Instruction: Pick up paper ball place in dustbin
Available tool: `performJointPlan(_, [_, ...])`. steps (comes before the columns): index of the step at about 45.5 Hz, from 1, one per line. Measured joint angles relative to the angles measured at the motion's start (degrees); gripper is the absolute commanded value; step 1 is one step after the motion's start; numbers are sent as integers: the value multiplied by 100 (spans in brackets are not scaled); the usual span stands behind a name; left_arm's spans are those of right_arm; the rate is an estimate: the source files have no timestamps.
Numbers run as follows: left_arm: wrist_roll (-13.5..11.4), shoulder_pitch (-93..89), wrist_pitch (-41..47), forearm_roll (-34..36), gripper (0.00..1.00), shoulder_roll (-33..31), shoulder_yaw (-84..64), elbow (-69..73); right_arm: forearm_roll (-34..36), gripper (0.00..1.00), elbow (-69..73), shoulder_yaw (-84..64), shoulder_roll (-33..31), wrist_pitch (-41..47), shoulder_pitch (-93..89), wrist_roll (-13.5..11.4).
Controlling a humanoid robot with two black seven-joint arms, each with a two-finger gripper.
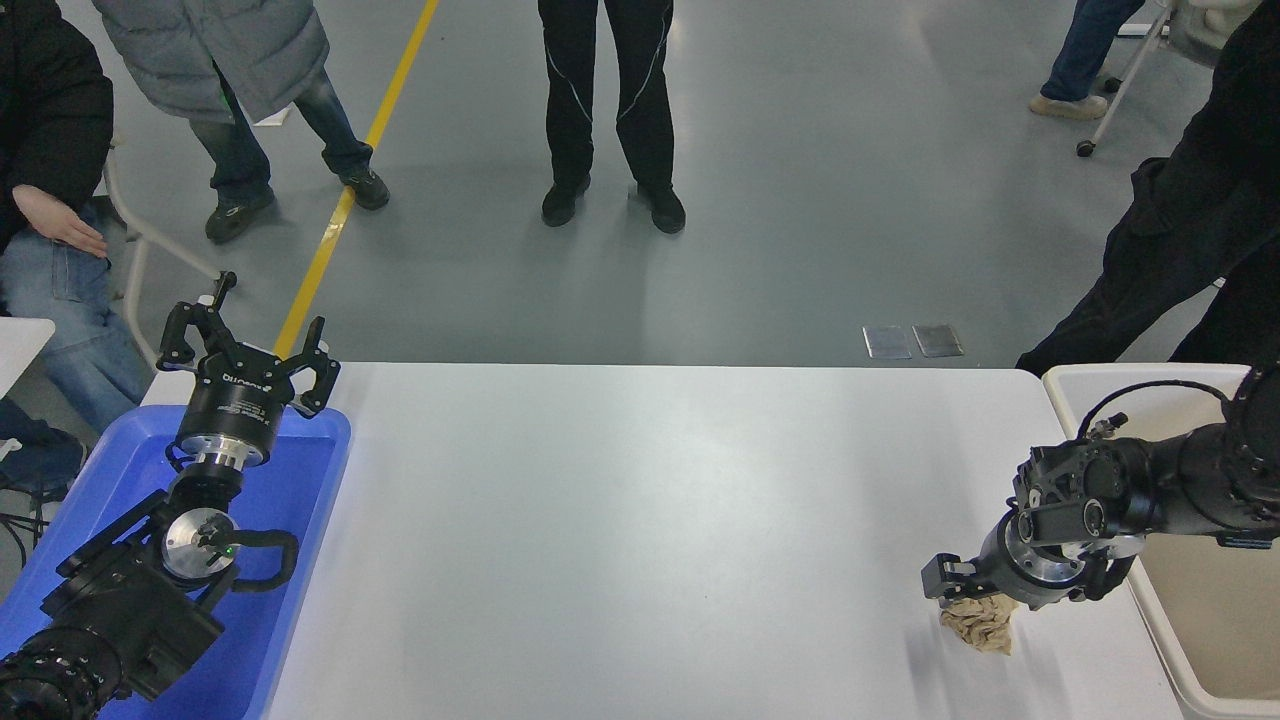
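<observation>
Done: the reach; the ball (980, 628) lies on the counter (640, 520).
Left: grab, lift, drop into the bin (1215, 650).
Right jaws (985, 592): right on top of the ball; spread, not pinching yet.
Ball: lumpy, no clear long side.
Bin: just right of the jaws.
Left jaws (245, 345): spread, parked far left.

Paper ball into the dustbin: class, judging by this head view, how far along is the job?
Done: the right gripper has reached the paper ball and sits right over it. In hand: the grasp; it has not closed yet. Left: lift, carry right, drop into the dustbin, which looks empty where visible. The left gripper is parked over the blue tray.
</observation>
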Motion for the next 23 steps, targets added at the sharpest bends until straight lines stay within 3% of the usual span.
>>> performJointPlan(4, [0, 0, 0, 0, 98, 0, 0, 0, 7, 68, -29, 23, -3, 0, -33, -2])
performJointPlan(8, [0, 0, 0, 0, 98, 0, 0, 0, 29, 36, -41, 38, -3, 7, -49, -2])
performJointPlan(11, [0, 0, 1, 0, 98, 0, 0, 1, 43, 2, -40, 48, -3, 28, -54, -3])
performJointPlan(23, [0, 1, 4, 0, 98, 0, 0, 3, 274, 0, 64, 88, -70, 201, -13, 5])
